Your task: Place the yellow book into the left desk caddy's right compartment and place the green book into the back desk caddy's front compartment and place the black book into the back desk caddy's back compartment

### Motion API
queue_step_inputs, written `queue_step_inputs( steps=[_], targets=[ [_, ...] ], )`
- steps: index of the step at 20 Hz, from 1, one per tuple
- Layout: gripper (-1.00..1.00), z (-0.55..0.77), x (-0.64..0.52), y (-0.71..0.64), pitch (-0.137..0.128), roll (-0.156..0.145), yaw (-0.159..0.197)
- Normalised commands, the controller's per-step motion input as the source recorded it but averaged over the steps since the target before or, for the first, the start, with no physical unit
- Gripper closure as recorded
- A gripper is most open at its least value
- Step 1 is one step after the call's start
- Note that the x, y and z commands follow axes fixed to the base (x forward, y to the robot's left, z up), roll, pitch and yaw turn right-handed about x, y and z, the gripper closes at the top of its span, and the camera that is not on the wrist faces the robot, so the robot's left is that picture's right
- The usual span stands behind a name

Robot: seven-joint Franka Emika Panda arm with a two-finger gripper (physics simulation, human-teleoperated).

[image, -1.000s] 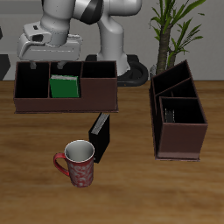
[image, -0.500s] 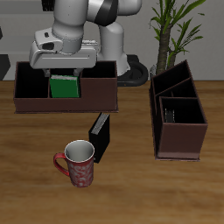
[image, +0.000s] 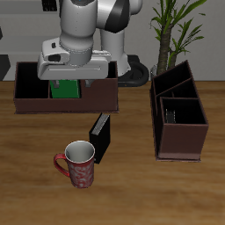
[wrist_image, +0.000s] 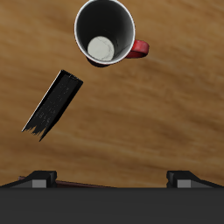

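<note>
- I see the wooden table (image: 176, 193) carrying everything; I place the rest against the back desk caddy.
- The Franka arm (image: 88, 22) rises behind the back desk caddy (image: 35, 98), a long dark box lying along the table's far side. The arm's head hangs just above the caddy's middle.
- The right desk caddy (image: 180, 141) stands well apart from the back caddy, off its end, next to a potted plant (image: 171, 26). I cannot make out a yellow book in either view.
- The green book (image: 63, 89) stands upright inside the back caddy, in a middle compartment, directly under the arm's head.
- The black book (image: 101, 136) stands on edge on the bare table, just in front of the back caddy's front wall; the wrist view shows it (wrist_image: 52, 105) as a thin dark slab.
- A red mug (image: 77, 164) with a white inside sits farther forward from the back caddy than the black book and close beside that book; in the wrist view (wrist_image: 109, 35) its handle points away from the book.
- The gripper (wrist_image: 112, 179) shows its two fingertips (wrist_image: 39, 178) spread wide apart, with nothing between them.
</note>
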Motion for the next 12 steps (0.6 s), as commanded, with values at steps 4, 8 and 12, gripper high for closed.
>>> queue_step_inputs(
  steps=[4,8,12],
  targets=[
    [-1.0,-0.18,0.14,0.35,-0.073,0.027,-0.074],
    [-1.0,-0.13,0.01,0.31,-0.063,0.047,-0.147],
    [-1.0,-0.22,0.12,0.13,-0.037,0.001,-0.091]
  ],
)
